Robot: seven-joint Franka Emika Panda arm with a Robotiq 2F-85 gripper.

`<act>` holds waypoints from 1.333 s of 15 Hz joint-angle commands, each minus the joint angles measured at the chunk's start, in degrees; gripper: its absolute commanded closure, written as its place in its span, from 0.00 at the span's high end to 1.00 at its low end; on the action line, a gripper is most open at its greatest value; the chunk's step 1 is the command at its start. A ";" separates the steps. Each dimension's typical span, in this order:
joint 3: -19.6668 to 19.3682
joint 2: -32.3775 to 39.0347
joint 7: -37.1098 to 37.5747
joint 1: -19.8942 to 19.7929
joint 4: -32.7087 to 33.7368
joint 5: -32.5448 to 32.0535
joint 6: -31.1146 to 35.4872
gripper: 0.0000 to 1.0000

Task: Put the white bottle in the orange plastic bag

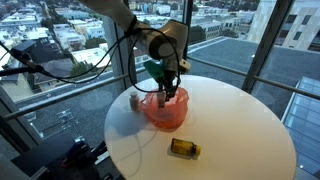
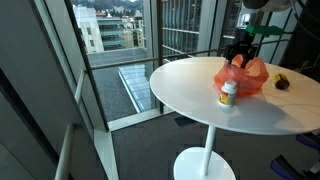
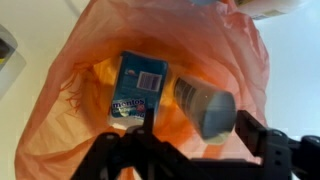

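Note:
The orange plastic bag [image 1: 165, 110] sits open on the round white table [image 1: 230, 125]; it also shows in an exterior view [image 2: 245, 75]. The white bottle [image 1: 135, 101] with an orange label stands upright on the table beside the bag, touching or nearly touching it [image 2: 228, 92]. My gripper [image 1: 168, 92] hangs right over the bag's mouth [image 2: 240, 52]. In the wrist view the bag [image 3: 80, 90] holds a blue packet [image 3: 137, 85] and a pale cylinder [image 3: 205, 105]. My gripper [image 3: 195, 150] is open, its fingers either side of the cylinder.
A yellow bottle [image 1: 184, 147] [image 2: 282, 82] lies on its side on the table near the middle, apart from the bag. Glass walls and railings surround the table. A white object [image 3: 272, 8] shows at the wrist view's top right corner.

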 commanded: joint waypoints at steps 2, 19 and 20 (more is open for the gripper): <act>-0.14 -0.97 -1.59 -0.09 0.70 0.34 -1.04 1.00; -3.05 -15.48 -9.00 -1.32 0.39 -7.75 -19.49 1.00; -3.23 -16.34 -8.67 -1.40 0.37 -8.80 -19.91 1.00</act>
